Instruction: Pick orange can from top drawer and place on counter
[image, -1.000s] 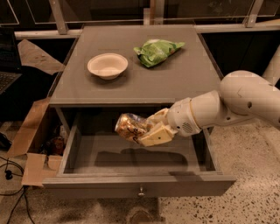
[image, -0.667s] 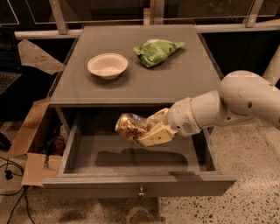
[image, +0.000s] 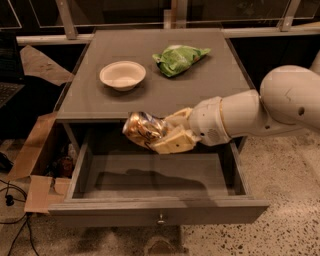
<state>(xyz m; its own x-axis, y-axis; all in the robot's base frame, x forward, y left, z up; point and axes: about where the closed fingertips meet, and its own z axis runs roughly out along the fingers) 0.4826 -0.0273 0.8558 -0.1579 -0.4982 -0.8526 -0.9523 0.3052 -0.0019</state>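
Note:
The orange can (image: 142, 128), shiny orange-gold and silver with a dented body, is held in my gripper (image: 162, 135). The gripper is shut on it, and the white arm reaches in from the right. The can hangs above the open top drawer (image: 150, 176), level with the front edge of the counter (image: 155, 85). The drawer is pulled out, with a small round knob (image: 160, 218) on its flat front. No other object shows inside it.
A white bowl (image: 122, 75) and a green snack bag (image: 179, 58) sit on the counter. A cardboard box (image: 37, 170) with flaps stands at the left of the cabinet. Cables (image: 12, 220) lie on the floor at the lower left.
The gripper has lifted the can higher, from inside the drawer opening up to the level of the counter's front edge.

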